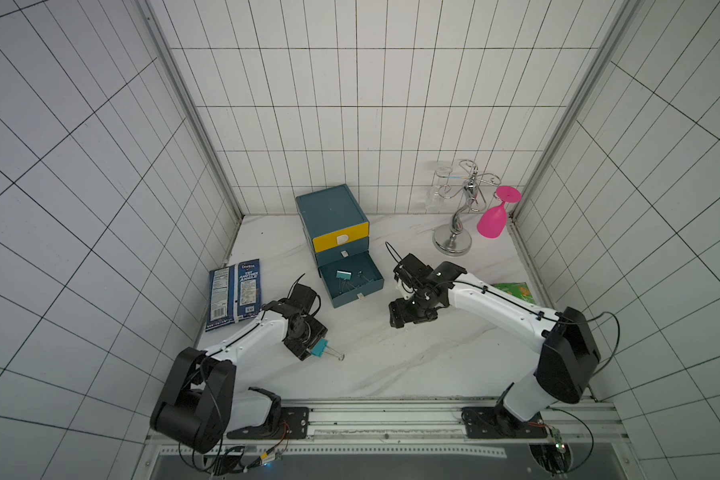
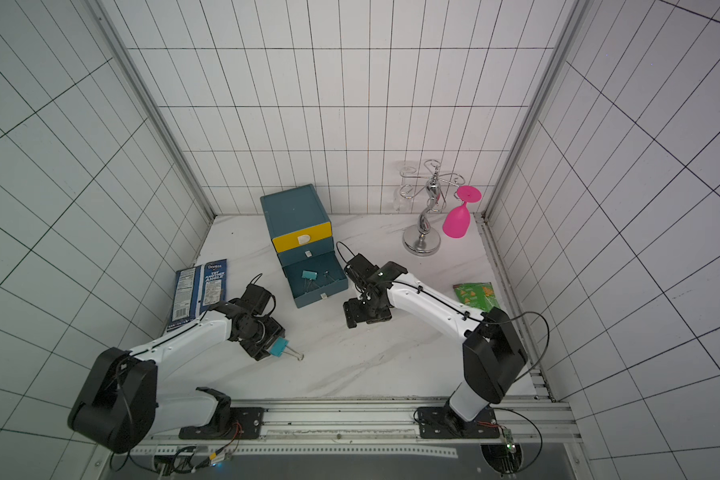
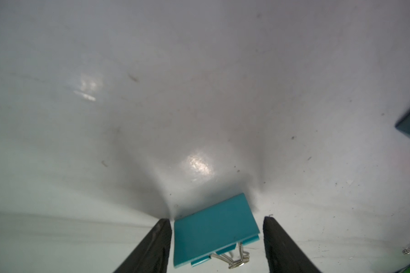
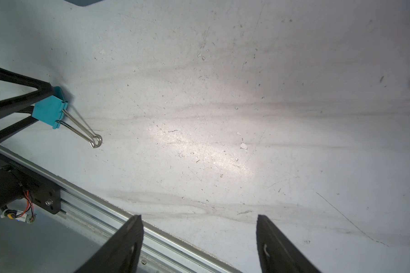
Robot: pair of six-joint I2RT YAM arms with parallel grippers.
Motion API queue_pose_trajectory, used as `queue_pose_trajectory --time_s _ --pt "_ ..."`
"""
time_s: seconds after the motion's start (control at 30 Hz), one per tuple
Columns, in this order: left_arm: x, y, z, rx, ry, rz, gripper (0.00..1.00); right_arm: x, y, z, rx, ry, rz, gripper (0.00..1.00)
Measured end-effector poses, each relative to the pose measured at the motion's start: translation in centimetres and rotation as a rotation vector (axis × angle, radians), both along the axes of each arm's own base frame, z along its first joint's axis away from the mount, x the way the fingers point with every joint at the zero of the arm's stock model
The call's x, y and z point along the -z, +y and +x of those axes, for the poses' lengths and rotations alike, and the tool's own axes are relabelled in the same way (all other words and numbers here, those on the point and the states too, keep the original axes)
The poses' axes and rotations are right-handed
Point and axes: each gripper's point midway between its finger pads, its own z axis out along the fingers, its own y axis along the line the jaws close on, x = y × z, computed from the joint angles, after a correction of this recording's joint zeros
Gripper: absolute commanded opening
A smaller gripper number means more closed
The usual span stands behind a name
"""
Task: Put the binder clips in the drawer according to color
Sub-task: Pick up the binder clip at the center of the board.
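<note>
Slippage threatens: left gripper (image 3: 216, 218) straddles the clip (image 1: 320, 347), lower left of centre in a top view, jaws apart; an off-centre squeeze could flick it away; right gripper (image 4: 198, 216) gapes, empty

A blue chip bag (image 1: 233, 295) lies on the white table (image 1: 391, 370). A pink cup (image 1: 492, 222) hangs upside down from a silver stand (image 1: 453, 242).

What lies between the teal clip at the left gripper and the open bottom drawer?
Nothing: only bare white tabletop separates the teal clip at the left gripper from the open bottom drawer, as both top views show.
</note>
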Motion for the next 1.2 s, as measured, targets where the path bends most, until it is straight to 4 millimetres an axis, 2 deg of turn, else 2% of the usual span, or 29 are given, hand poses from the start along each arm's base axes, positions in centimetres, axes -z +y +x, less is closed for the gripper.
queue_pose_trajectory --time_s 0.3,0.53,0.7,0.83,1.2 --pt "0.2 -0.4 0.2 0.05 0.028 0.004 0.64 0.4 -0.8 0.1 0.008 -0.001 0.0 0.77" --pt "-0.1 -0.8 0.0 0.086 0.028 0.008 0.49 0.5 -1.3 -0.1 0.01 -0.003 0.004 0.77" --pt "-0.8 -1.1 -0.2 0.109 0.016 0.008 0.44 0.4 -1.4 -0.2 0.011 -0.009 0.011 0.76" --pt "-2.3 -1.2 -0.1 0.117 -0.019 0.011 0.43 0.1 -1.6 -0.2 0.016 -0.017 0.018 0.76" --pt "-9.3 -1.5 2.4 0.107 -0.231 -0.014 0.44 -0.4 -3.0 -0.1 0.059 -0.032 0.032 0.76"
